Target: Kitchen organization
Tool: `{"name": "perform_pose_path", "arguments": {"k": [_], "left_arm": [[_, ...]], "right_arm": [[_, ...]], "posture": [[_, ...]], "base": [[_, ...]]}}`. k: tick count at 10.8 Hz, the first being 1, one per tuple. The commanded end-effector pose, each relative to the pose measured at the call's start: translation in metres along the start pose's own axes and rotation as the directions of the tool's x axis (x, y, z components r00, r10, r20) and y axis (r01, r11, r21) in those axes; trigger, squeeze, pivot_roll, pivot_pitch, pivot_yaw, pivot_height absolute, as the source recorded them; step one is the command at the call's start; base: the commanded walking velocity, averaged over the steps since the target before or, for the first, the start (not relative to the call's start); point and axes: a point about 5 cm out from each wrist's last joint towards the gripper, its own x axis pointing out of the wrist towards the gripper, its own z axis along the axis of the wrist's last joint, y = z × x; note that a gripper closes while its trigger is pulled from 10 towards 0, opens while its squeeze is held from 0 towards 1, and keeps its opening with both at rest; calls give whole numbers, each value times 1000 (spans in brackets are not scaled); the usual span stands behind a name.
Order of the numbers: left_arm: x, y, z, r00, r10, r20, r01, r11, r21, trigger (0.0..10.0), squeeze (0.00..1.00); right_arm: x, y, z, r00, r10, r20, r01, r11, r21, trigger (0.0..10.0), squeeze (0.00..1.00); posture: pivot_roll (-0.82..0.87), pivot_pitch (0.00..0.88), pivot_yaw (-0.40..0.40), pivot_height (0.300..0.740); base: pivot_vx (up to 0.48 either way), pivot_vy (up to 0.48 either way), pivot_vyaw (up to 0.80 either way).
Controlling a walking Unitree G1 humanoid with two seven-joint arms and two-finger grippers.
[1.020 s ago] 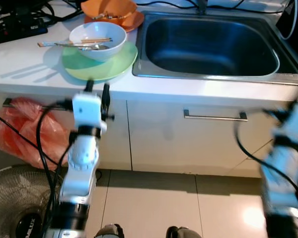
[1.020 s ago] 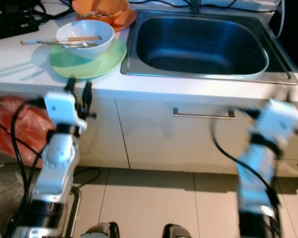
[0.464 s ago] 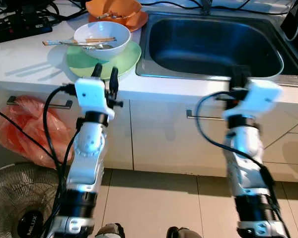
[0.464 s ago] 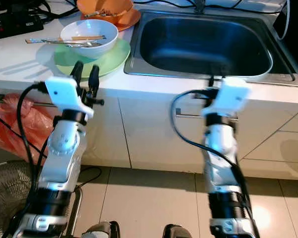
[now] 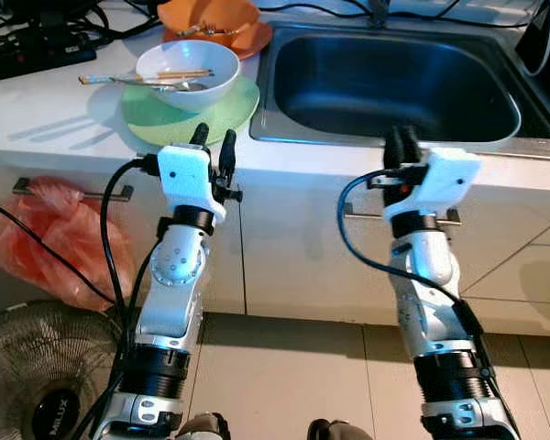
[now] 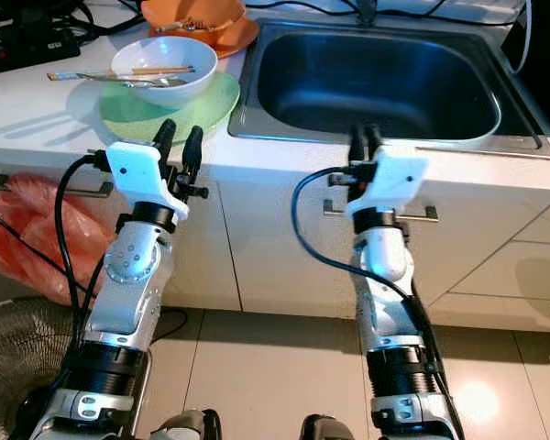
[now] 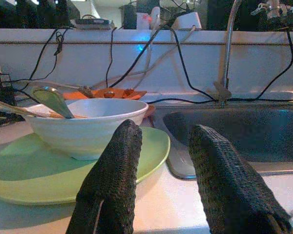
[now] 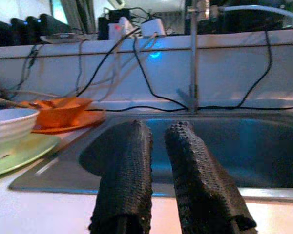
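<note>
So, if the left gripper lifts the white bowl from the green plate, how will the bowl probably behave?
The white bowl looks glazed, so likely rigid, breakable and slippery for the left gripper. The chopsticks and spoon rest loosely across it and would probably slide if it tilts. It sits free on the green plate, so should lift off.

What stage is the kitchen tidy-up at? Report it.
Nothing looks done yet: the white bowl with utensils sits on the green plate, the orange dishes behind, the sink bare. The left gripper and right gripper hover empty at the counter edge. Moving the dishes remains.
</note>
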Motion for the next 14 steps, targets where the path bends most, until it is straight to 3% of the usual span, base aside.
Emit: {"name": "perform_pose_path", "arguments": {"k": [1, 7, 14], "left_arm": [[3, -1, -1, 1000, -8, -1, 8, 1000, -5, 10000, 0], [2, 5, -3, 1000, 26, -11, -26, 1000, 1, 10000, 0], [3, 7, -2, 999, 32, -13, -32, 999, 9, 10000, 0]], "right_arm": [[1, 2, -1, 1000, 14, -4, -14, 1000, 13, 10000, 0], [3, 4, -5, 999, 35, -17, -35, 999, 31, 10000, 0], [3, 1, -5, 999, 31, -15, -30, 999, 25, 10000, 0]], "posture": [[87, 119, -5, 740], [95, 90, -10, 740], [94, 110, -10, 740]], "base": [[0, 0, 0], [0, 0, 0], [303, 0, 0]]}}
